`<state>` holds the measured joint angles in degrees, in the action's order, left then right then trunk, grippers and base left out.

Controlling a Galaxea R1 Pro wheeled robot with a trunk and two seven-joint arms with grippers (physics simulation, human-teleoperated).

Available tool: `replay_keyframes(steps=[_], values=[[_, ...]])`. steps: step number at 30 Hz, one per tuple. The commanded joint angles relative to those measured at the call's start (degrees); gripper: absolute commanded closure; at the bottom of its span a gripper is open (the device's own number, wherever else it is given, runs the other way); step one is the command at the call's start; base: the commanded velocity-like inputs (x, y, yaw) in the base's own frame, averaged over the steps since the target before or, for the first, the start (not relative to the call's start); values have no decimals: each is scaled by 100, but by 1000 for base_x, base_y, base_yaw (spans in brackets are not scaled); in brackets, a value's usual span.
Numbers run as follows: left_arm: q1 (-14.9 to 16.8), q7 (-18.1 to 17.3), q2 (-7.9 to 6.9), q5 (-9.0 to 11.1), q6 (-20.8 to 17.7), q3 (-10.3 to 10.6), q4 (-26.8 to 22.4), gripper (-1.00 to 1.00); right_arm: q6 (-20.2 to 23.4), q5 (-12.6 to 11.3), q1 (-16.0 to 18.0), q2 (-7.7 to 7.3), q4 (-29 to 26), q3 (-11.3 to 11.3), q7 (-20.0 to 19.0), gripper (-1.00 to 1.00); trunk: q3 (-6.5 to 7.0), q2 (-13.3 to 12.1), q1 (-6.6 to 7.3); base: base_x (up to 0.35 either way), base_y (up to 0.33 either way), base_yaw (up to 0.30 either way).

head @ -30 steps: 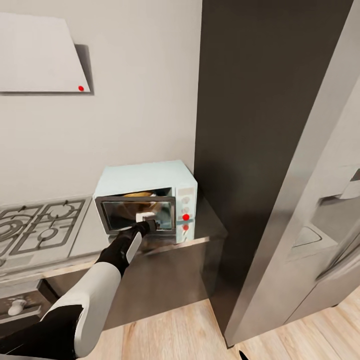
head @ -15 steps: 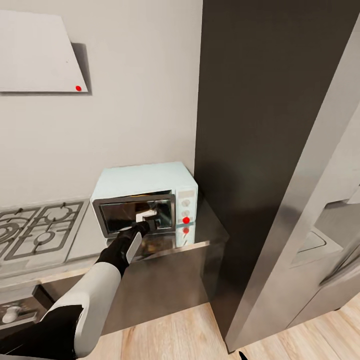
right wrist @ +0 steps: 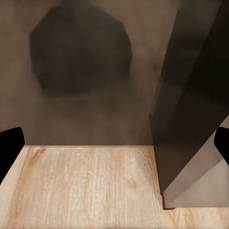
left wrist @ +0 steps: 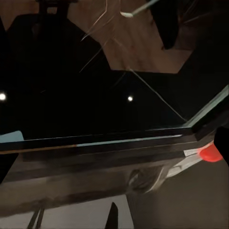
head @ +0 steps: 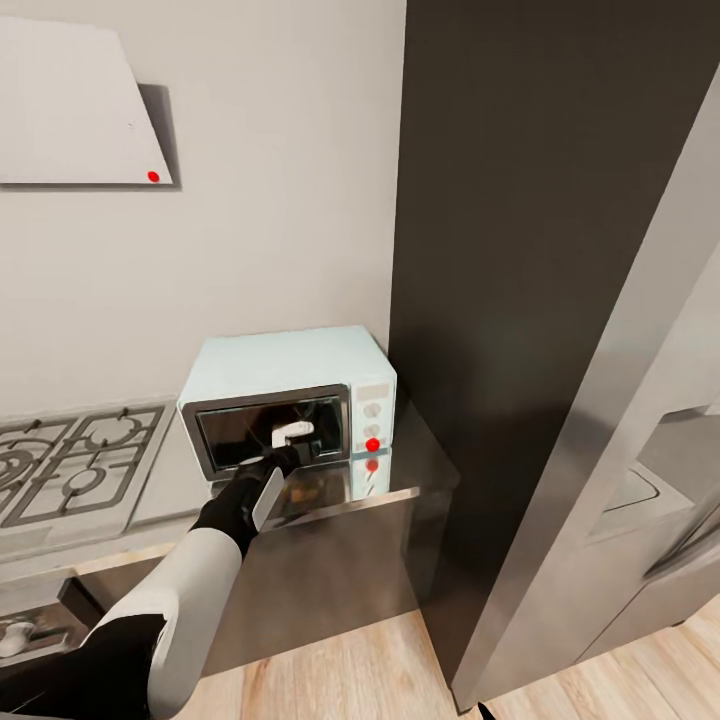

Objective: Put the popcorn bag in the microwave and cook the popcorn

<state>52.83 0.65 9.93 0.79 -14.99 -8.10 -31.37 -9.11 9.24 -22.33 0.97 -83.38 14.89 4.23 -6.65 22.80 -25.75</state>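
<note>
The pale blue microwave (head: 290,362) stands on the grey countertop (head: 425,462) against the wall, its red light (head: 372,444) lit on the side panel. Its dark glass door (head: 250,428) stands up against the front. My left gripper (head: 298,452) presses on the lower middle of that door. In the left wrist view the door glass (left wrist: 95,95) is very close, and dark fingertips (left wrist: 222,143) sit far apart at the edges, so the gripper is open. The popcorn bag and popcorn are hidden behind the door. My right gripper (right wrist: 114,148) hangs open over the wooden floor.
A gas hob (head: 80,455) lies left of the microwave under a range hood (head: 70,110). A tall dark cabinet (head: 500,250) stands close on the microwave's right, then a steel fridge (head: 620,450). Wooden floor (head: 350,670) lies below the counter front.
The microwave door has swung up from tilted open to flat against the front, pushed by my left gripper. The tan bag seen over the door's edge is now hidden. The camera drifted slightly.
</note>
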Motion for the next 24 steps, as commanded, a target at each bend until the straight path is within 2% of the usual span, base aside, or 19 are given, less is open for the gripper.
replay_keyframes(steps=[1,11,24], values=[[1,5,6,9,-34,-25,-13,-100,-2,60,1,0,-2,8,43,-100,-11,12,-4,8,0,0],[-1,5,6,9,-36,-25,-12,-100,-2,60,-1,0,-2,13,43,-100,-11,12,-4,39,0,0],[-60,5,6,9,-31,-22,-28,-100,-3,60,-1,0,-2,8,43,-100,-11,12,-4,-315,0,0]])
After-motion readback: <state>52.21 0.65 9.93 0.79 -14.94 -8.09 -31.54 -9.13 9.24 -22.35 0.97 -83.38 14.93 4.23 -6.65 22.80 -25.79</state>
